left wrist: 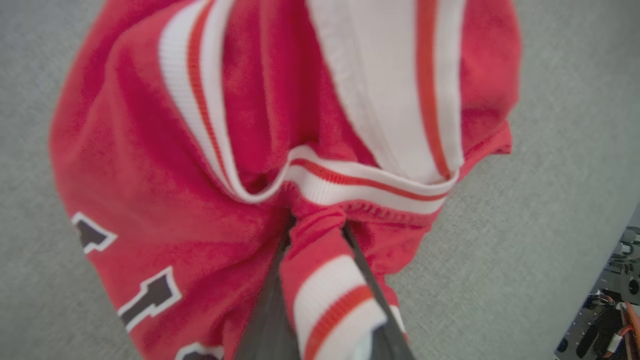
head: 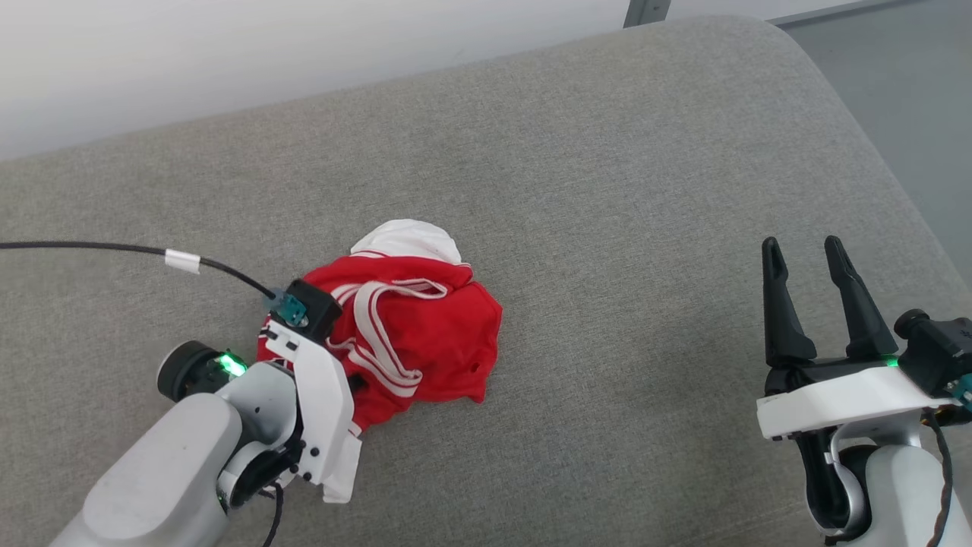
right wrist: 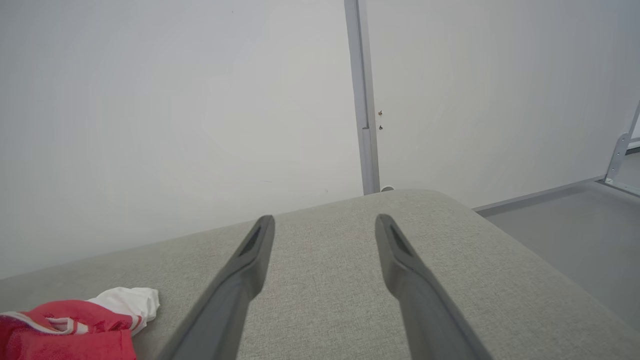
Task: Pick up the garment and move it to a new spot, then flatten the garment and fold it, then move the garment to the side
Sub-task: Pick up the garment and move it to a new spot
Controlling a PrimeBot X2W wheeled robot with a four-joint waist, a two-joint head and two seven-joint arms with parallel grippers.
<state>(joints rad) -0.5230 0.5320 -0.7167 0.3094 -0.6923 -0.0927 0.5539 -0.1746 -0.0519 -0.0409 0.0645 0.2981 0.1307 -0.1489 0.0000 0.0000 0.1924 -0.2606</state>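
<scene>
The garment (head: 433, 334), a red shirt with white striped trim and a white sleeve, lies crumpled in a heap on the grey cushion, left of centre. My left arm's wrist (head: 311, 380) hangs over the heap's near-left side and hides the fingers there. In the left wrist view my left gripper (left wrist: 317, 225) is shut on a fold of the garment (left wrist: 150, 165) beside its striped trim; black white-edged print shows at lower left. Far to the right, my right gripper (head: 812, 258) stands open and empty above the cushion. The right wrist view shows its fingers (right wrist: 260, 250) spread, the garment (right wrist: 65, 332) at lower left.
The grey upholstered cushion (head: 607, 175) spans the scene, with a rounded corner at the far right and grey floor (head: 904, 83) beyond it. A white wall (head: 228, 53) runs behind. A black cable (head: 91, 247) leads leftward from my left wrist.
</scene>
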